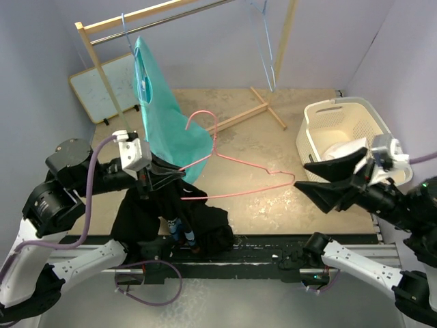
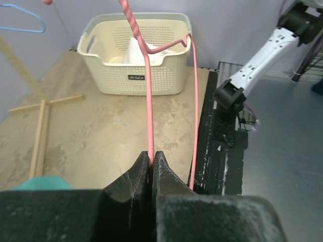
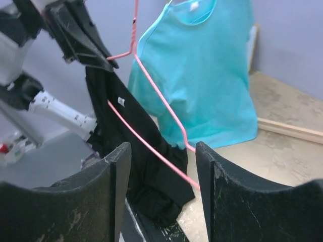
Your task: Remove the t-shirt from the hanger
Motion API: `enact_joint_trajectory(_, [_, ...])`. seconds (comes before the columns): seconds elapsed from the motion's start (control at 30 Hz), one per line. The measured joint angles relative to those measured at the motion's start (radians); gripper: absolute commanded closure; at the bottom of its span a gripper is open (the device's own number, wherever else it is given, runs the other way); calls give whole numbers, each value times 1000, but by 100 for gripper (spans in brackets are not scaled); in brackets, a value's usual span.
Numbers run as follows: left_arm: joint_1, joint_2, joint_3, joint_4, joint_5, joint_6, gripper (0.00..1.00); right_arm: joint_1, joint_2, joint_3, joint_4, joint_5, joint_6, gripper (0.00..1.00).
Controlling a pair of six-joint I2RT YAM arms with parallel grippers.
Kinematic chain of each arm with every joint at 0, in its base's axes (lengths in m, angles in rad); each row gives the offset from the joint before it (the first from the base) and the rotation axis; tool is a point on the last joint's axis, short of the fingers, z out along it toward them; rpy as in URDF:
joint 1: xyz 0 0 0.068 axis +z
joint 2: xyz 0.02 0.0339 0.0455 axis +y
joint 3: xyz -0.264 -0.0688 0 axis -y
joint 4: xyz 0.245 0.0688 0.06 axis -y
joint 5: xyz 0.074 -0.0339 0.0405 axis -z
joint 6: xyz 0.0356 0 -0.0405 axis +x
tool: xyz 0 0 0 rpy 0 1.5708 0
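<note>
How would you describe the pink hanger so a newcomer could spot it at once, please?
Start at the wooden clothes rack at the back, where a teal t-shirt hangs. In front of it the left gripper holds the pink hanger, a black t-shirt drooping below. Unlike the blue hangers, it is off the rail.

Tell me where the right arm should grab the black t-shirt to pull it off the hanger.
Grip the bunched fabric of the black t-shirt below the wire of the pink hanger, coming from the robot's right. The left gripper clamps the wire above, and the cloth droops free facing the open right gripper.
</note>
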Motion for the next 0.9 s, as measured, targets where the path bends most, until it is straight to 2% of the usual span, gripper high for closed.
enact_joint_trajectory(0.17, [0,40,0,55,117,-6,100,0,116,-5,1,-100,-45,41])
enact_joint_trajectory(0.33, [0,55,0,109,174,-26,100,0,185,-42,0,-142,-64,40])
enact_joint_trajectory(0.37, [0,56,0,117,180,-29,100,0,192,-48,-1,-148,-66,42])
enact_joint_trajectory(0.43, [0,61,0,134,191,-32,100,0,193,-54,-2,-160,-70,59])
enact_joint_trajectory(0.5, [0,63,0,146,200,-37,100,0,190,-55,-1,-167,-78,87])
enact_joint_trajectory(0.53, [0,67,0,151,202,-39,100,0,185,-56,-1,-170,-82,97])
enact_joint_trajectory(0.57, [0,69,0,155,201,-40,100,0,179,-58,-3,-181,-84,100])
enact_joint_trajectory(0.67, [2,85,-8,182,190,-48,100,9,159,-60,-16,-201,-85,100])
enact_joint_trajectory(0.9, [-3,161,-57,305,168,-101,100,12,114,-58,-106,-41,-29,100])
